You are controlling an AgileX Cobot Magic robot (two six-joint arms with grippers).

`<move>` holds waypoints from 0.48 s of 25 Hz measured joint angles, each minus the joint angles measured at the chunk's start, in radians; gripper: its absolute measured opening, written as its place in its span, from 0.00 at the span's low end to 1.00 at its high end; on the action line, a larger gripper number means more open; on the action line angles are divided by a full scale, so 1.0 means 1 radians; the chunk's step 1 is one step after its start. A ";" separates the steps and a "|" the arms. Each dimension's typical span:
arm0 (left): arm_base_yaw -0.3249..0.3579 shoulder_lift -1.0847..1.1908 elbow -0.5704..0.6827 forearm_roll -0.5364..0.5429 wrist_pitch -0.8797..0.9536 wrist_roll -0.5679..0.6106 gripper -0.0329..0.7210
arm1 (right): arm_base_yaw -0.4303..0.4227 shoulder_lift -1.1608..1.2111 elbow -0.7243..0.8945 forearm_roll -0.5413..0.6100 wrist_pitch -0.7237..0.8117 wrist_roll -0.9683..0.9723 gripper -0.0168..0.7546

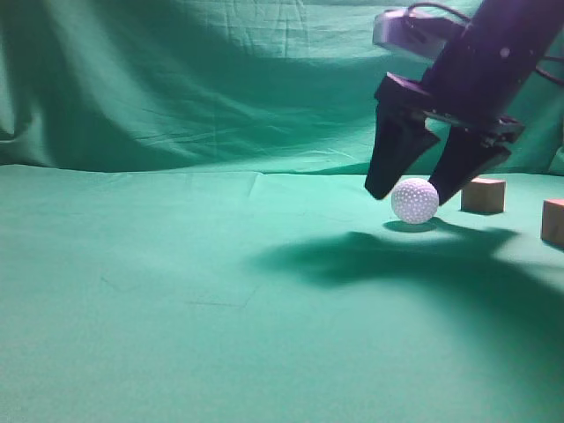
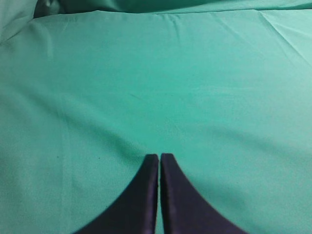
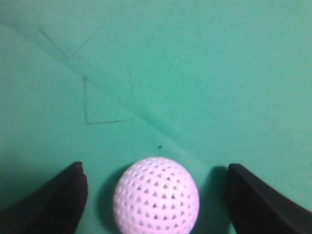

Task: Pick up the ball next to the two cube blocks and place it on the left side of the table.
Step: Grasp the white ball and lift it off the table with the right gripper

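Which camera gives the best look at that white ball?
The right wrist view: the ball fills the foreground between the open right pincer, dimples clear. The exterior view shows it small on the table. The left wrist view misses it.

Layout: ball (image 1: 414,200) on table (image 1: 176,291), right of centre, between the spread fingers of the right gripper (image 1: 412,189).
Two cube blocks (image 1: 483,195) right of ball, on table; one nearer the ball, one at right edge.

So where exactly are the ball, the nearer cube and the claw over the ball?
ball (image 1: 414,200), exterior view, middle of its dimpled face.
nearer cube (image 1: 554,221), exterior view, its visible face just right of the ball.
right gripper (image 1: 412,188), exterior view, midway between its open fingertips.
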 joint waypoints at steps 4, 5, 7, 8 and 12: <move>0.000 0.000 0.000 0.000 0.000 0.000 0.04 | 0.000 0.002 0.000 -0.015 -0.036 -0.009 0.42; 0.000 0.000 0.000 0.000 0.000 0.000 0.04 | 0.000 0.002 -0.001 -0.025 -0.038 -0.011 0.42; 0.000 0.000 0.000 0.000 0.000 0.000 0.04 | 0.002 0.002 -0.003 -0.040 -0.038 -0.011 0.42; 0.000 0.000 0.000 0.000 0.000 0.000 0.04 | 0.003 0.002 -0.007 -0.044 -0.035 -0.013 0.42; 0.000 0.000 0.000 0.000 0.000 0.000 0.04 | 0.023 0.000 -0.081 -0.040 0.022 -0.015 0.42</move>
